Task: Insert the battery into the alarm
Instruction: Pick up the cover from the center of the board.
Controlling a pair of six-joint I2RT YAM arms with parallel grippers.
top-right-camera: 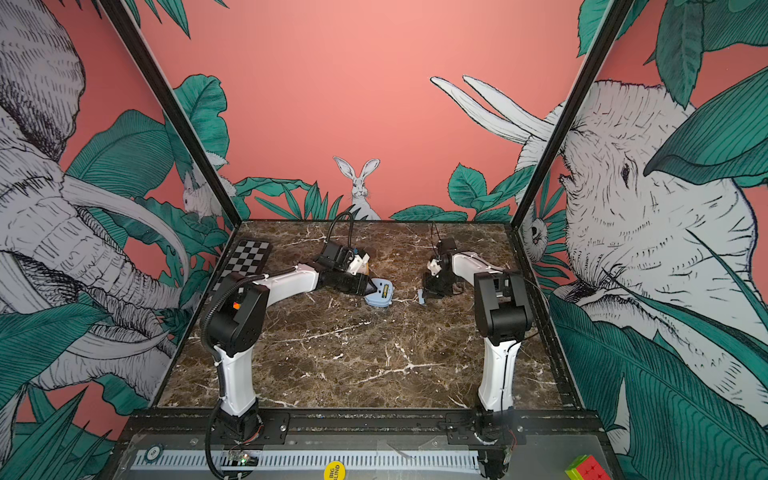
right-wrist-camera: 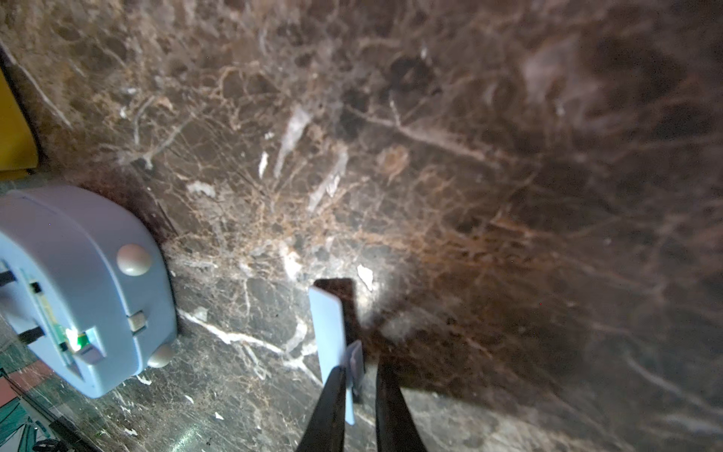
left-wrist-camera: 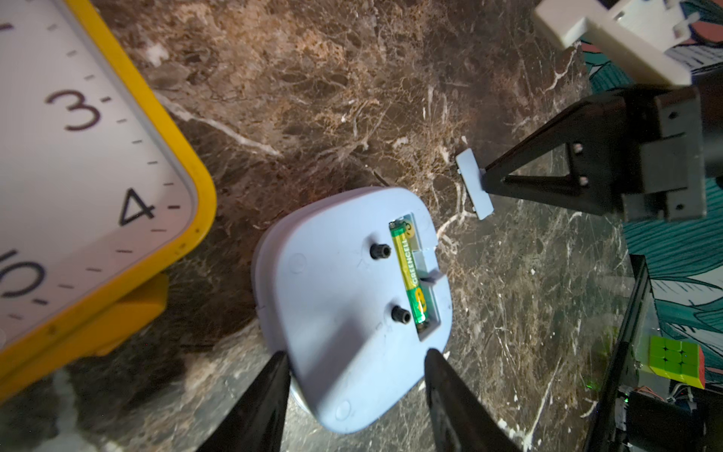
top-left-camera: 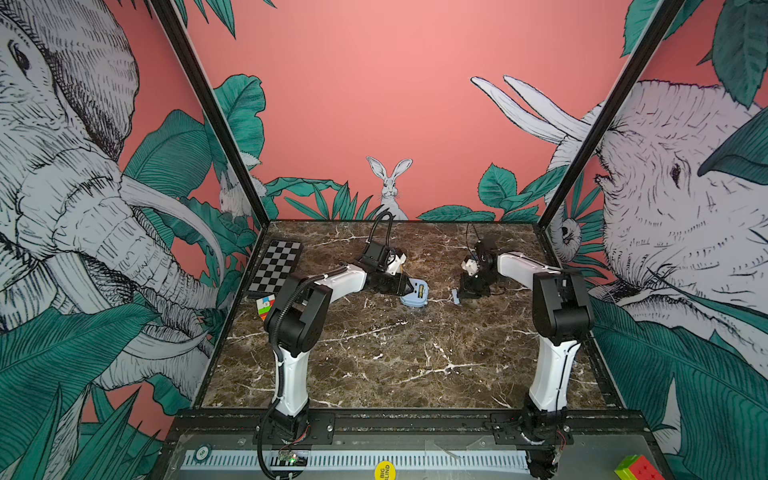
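Observation:
The light blue alarm [left-wrist-camera: 344, 313] lies face down on the marble table [top-left-camera: 395, 357], its open battery bay turned up. A green-and-yellow battery [left-wrist-camera: 409, 270] sits in that bay and also shows in both top views [top-left-camera: 420, 289] [top-right-camera: 385, 289]. My left gripper [left-wrist-camera: 356, 354] is part open around the alarm's near end, one finger at each side. To the right of the alarm [top-left-camera: 415, 296], my right gripper [right-wrist-camera: 360, 370] is closing on the small blue battery cover [right-wrist-camera: 330, 328], which stands on edge just above the table. The cover [left-wrist-camera: 473, 184] is about a hand's width from the bay.
A yellow-framed clock [left-wrist-camera: 98, 156] with a white face lies close behind the alarm, under my left arm. A checkerboard [top-left-camera: 276, 266] and a colour cube [top-left-camera: 266, 305] are at the table's left edge. Another cube [top-left-camera: 636, 467] sits off the table at the front right.

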